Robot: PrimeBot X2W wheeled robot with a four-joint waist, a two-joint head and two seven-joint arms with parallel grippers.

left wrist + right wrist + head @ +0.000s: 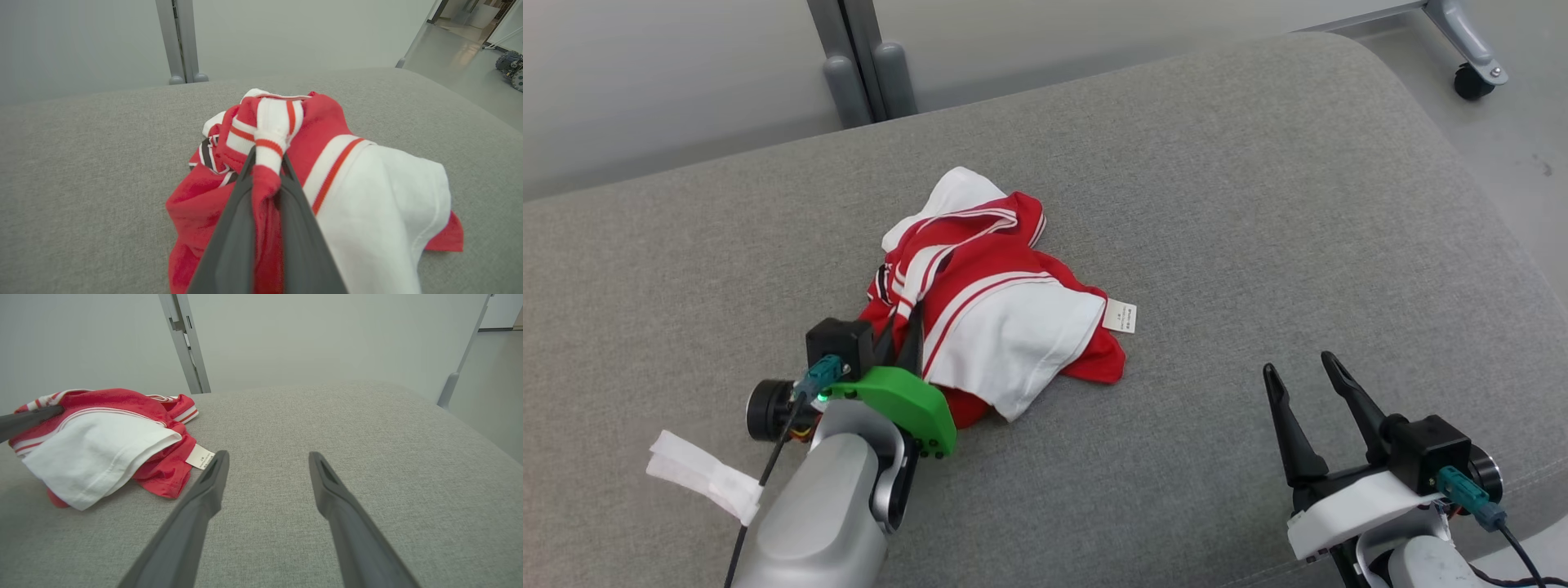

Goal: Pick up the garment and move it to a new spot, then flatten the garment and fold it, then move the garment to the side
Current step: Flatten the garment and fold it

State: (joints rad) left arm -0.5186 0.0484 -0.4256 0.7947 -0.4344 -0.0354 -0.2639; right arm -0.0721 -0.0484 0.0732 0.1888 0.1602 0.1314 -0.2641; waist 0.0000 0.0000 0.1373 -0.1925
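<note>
Crumpled red-and-white striped cloth garment (1005, 302), mid grey fabric cushion (1258, 204): left gripper (903, 339) clamps its fold, right gripper (1303, 367) spread, empty. Pickup step; next, a clean lift.

A grey woven cushion (1258, 204) with a rounded far corner spans the view. Behind it stand two grey metal posts (866, 73), side by side, against a pale wall (645, 82). At upper right, a black caster (1472, 82) under a grey frame leg (1454, 20) rests on the light floor (1515, 171).
</note>
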